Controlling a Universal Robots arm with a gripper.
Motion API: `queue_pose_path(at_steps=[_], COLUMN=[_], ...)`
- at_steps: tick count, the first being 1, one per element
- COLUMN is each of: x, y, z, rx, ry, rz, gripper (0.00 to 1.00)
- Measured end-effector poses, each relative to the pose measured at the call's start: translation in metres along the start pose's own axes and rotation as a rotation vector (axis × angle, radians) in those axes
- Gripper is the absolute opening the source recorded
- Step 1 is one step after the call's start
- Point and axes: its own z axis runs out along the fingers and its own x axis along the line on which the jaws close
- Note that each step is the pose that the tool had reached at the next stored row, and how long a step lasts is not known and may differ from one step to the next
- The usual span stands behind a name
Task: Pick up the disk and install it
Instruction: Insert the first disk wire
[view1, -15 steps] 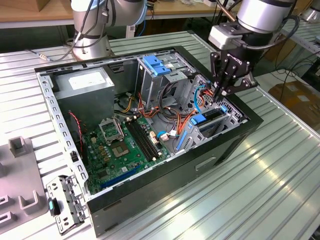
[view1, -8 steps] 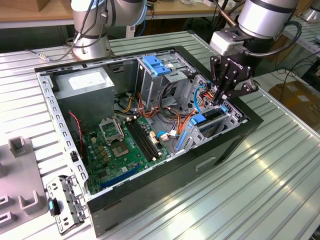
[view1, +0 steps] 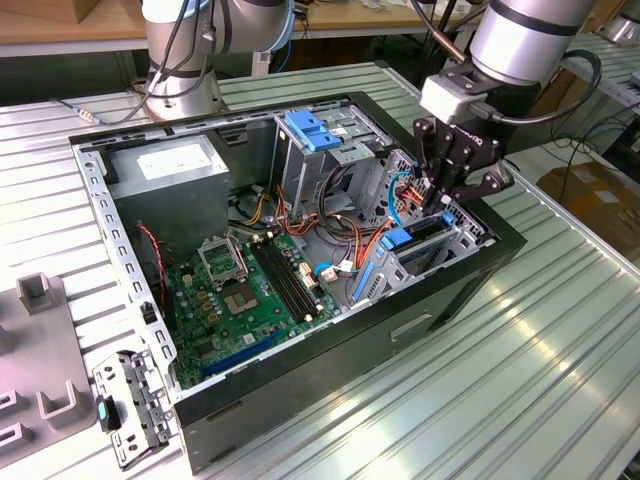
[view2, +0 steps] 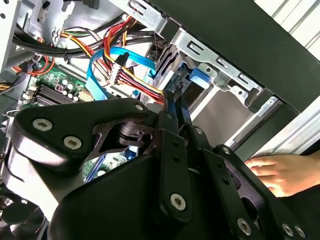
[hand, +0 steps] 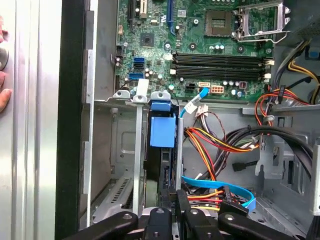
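I see the gripper (hand: 176, 196) low in the case's drive bay | fingers pinched together on the disk (hand: 162, 132) | disk standing on edge in its slot, directly under my fingertips

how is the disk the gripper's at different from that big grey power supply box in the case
The disk stands on edge in the metal bay by the case's front, blue plastic on it; the power supply box lies flat in the far corner, white sticker up. The disk is thin, the box bulky. The gripper is at the disk, well away from the box. Both sit inside the case.
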Motion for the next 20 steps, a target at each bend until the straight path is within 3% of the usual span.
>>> queue_pose_path(at_steps=[13,20], x=[-0.0001,-0.0001], y=[0.0,-0.0003], z=[0.0013,0.0032], rx=[0.0,-0.0011], ry=[-0.0003,0.0004], rz=[0.001,0.033], gripper=[0.16,0.16])
